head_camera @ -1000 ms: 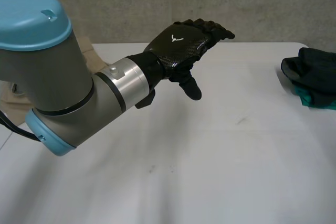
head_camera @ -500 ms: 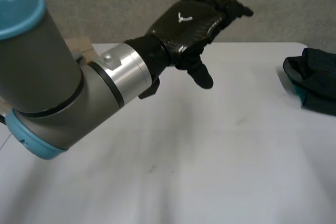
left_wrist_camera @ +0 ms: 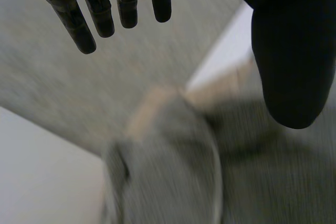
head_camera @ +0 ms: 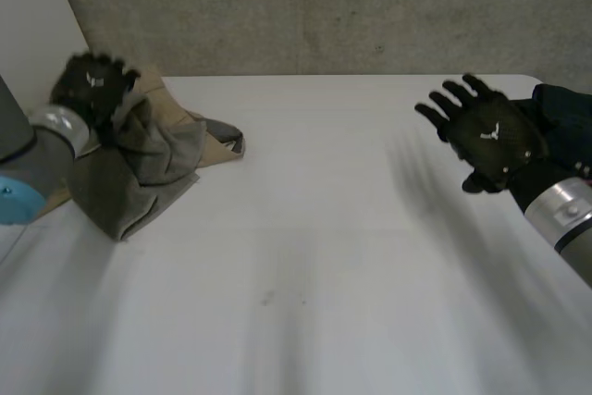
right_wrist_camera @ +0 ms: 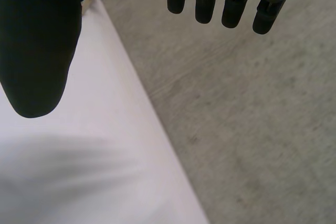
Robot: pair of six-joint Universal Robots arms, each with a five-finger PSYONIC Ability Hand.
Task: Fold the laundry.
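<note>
**Operator:** Left-hand status?

**Technician:** The left hand (head_camera: 92,85) was at the upper left of the frame, at the top of a grey cloth heap (head_camera: 139,173). In its wrist view the fingers (left_wrist_camera: 89,30) were straight and the thumb stood apart, with nothing between them.

**Operator:** Laundry location?

**Technician:** The heap lay at the left of the table (head_camera: 314,228), on a tan cloth (head_camera: 171,99). A dark garment (head_camera: 564,104) lay at the right edge.

**Operator:** Right hand?

**Technician:** The right hand (head_camera: 486,131) hung at mid right, just beside the dark garment, with its fingers spread and holding nothing.
</note>
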